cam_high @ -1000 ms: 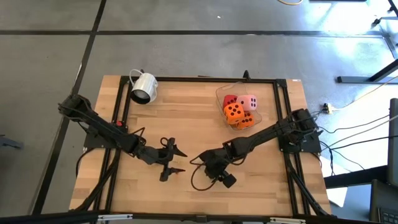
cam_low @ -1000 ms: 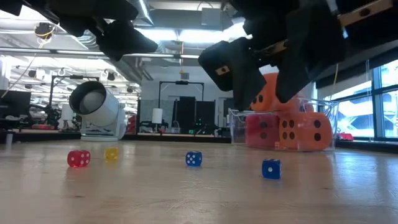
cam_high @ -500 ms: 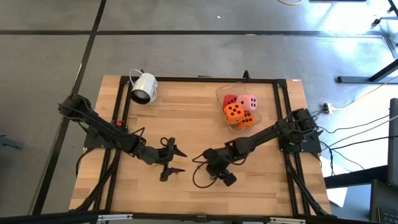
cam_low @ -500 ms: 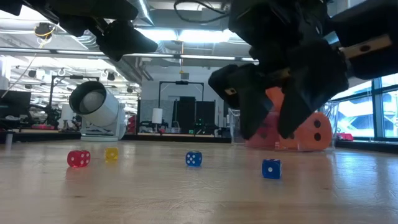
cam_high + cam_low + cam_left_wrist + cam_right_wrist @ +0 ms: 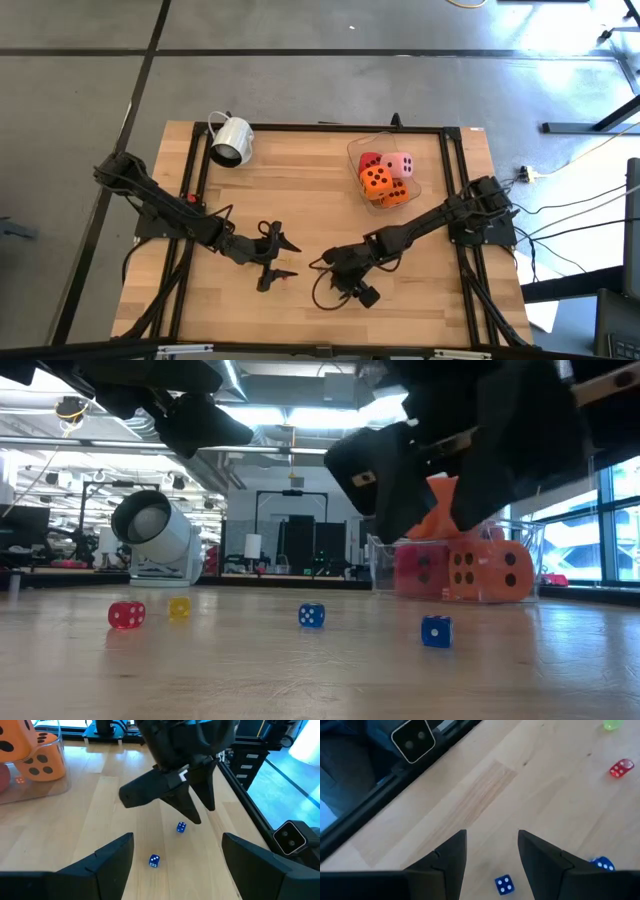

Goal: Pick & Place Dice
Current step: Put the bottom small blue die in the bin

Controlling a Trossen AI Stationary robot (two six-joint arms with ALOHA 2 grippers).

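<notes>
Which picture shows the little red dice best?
The low view: the small red die sits in the open, white pips showing. The right wrist view catches it far off; the high view shows just a speck; the left wrist view misses it.

We see a grey floor (image 5: 300, 90) around the wooden table (image 5: 300, 190), ceiling lights (image 5: 290, 418) overhead, and windows (image 5: 615, 530) at right.

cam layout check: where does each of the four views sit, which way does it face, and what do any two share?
High: overhead, facing straight down; both arms, mug, dice bin.
Low: tabletop height, facing across into the room; both grippers hang from above.
Left wrist: faces the open right gripper over two blue dice; own fingers at the bottom.
Right wrist: faces down at the tabletop; own open fingers.
Shared: both wrist views show the blue dice.
</notes>
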